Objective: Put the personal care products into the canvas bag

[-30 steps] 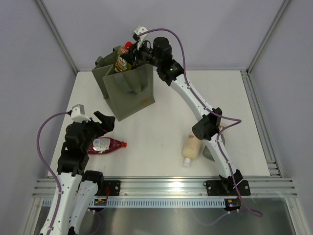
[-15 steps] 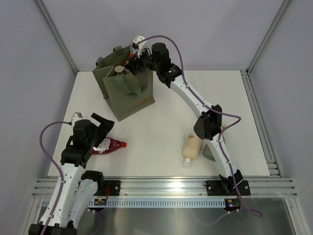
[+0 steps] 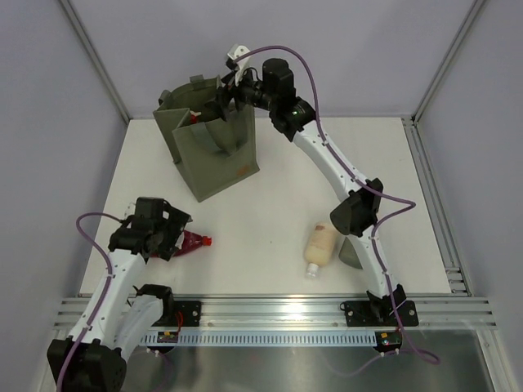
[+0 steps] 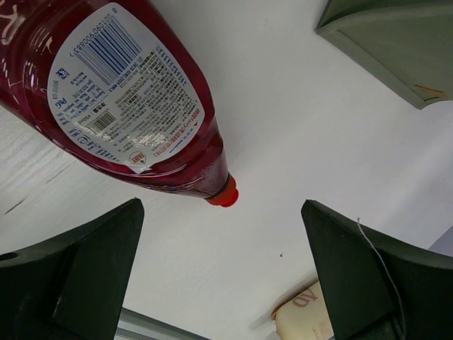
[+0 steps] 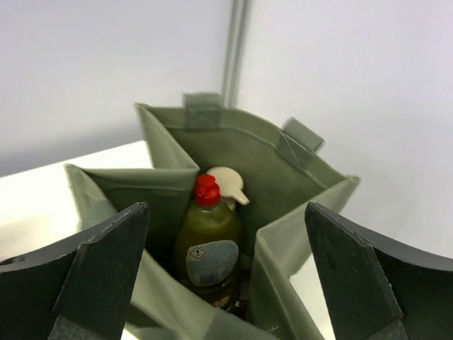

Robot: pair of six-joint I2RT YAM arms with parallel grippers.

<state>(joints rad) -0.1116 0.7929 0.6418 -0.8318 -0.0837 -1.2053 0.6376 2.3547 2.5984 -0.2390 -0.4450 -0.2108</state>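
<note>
The olive canvas bag (image 3: 214,155) stands open at the back left. My right gripper (image 3: 222,100) hovers open just above its mouth, holding nothing. In the right wrist view (image 5: 226,212) a yellow bottle with a red cap (image 5: 207,248) stands inside the bag (image 5: 283,159) beside a beige pump head (image 5: 230,183). A dark red bottle (image 3: 192,241) lies near the front left. My left gripper (image 3: 163,234) is open right over it; its label (image 4: 120,92) fills the left wrist view above the open gripper (image 4: 221,237). A cream bottle (image 3: 319,247) lies at the front right.
A grey-green object (image 3: 350,255) lies partly hidden behind the right arm's lower link, next to the cream bottle (image 4: 306,316). A corner of the bag (image 4: 396,49) shows in the left wrist view. An aluminium rail (image 3: 278,310) runs along the near edge.
My right gripper opened and let the yellow bottle drop into the bag, then drew back slightly. My left arm swung down and forward over the dark red bottle.
</note>
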